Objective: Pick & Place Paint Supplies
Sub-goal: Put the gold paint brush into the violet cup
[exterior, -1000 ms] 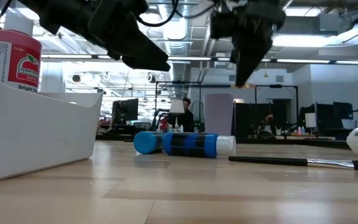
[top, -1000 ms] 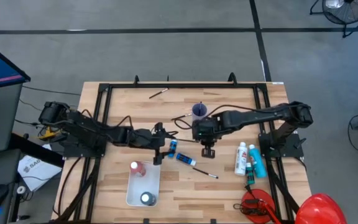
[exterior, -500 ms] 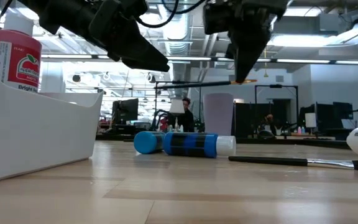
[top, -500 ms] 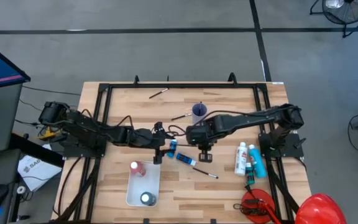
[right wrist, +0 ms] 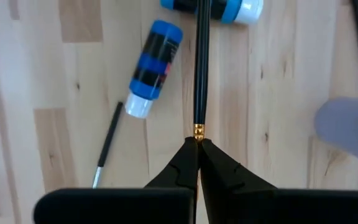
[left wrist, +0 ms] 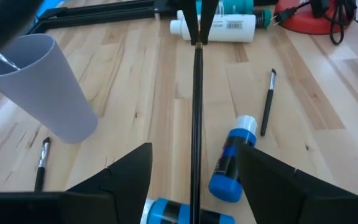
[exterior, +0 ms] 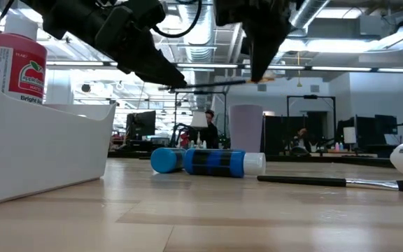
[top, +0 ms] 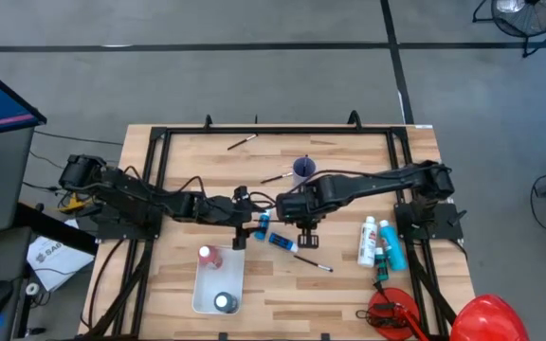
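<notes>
My right gripper hangs above the table's middle, shut on a thin dark-handled brush that sticks out level toward the table's left. The brush's free end lies between the open fingers of my left gripper without touching them. Below them two blue paint bottles lie on their sides on the table. Another brush lies nearer the front edge. A red bottle stands in the white bin. My right gripper pinches the brush at its gold-ringed end, only at the free ends of its two fingers. The fingers come from above, pointing steeply down. The brush is lifted clear of the table and stands out level toward my left gripper.
A lilac cup stands behind the grippers, with loose brushes near it. White and teal bottles lie at the right. A red helmet-like thing sits off the front right corner.
My right gripper has gone toward the table's left with the brush, toward my left gripper. The brush, held level, has come in between my left gripper's fingers.
</notes>
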You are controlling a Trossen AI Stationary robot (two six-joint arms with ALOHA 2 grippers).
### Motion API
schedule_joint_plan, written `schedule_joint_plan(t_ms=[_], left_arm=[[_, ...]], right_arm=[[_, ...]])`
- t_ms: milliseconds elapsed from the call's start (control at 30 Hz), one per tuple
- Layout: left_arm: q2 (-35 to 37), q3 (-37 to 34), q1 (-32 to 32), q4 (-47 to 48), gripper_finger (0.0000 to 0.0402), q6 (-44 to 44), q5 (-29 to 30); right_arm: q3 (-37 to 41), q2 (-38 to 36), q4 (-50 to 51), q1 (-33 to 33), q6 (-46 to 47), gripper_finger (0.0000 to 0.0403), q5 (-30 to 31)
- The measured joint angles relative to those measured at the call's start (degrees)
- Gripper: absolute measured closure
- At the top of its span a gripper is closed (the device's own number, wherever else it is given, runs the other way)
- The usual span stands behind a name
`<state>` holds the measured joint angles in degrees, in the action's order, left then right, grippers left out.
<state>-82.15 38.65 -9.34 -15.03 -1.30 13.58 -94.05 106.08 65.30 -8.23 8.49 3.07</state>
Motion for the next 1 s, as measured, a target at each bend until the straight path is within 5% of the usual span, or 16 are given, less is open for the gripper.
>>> schedule_joint_plan(t_ms=[533,1000], left_arm=[[0.00,0.00,0.00,0.07,0.0217,0.04,0.00],[0.00,0.00,0.00,0.04,0.0299,0.07,0.02]], right_arm=[[-2.80,0.02,1.51,-0.06,0.13,0.0403,-0.02],[-2.80,0.02,1.99,0.00,0.12,0.0403,-0.02]])
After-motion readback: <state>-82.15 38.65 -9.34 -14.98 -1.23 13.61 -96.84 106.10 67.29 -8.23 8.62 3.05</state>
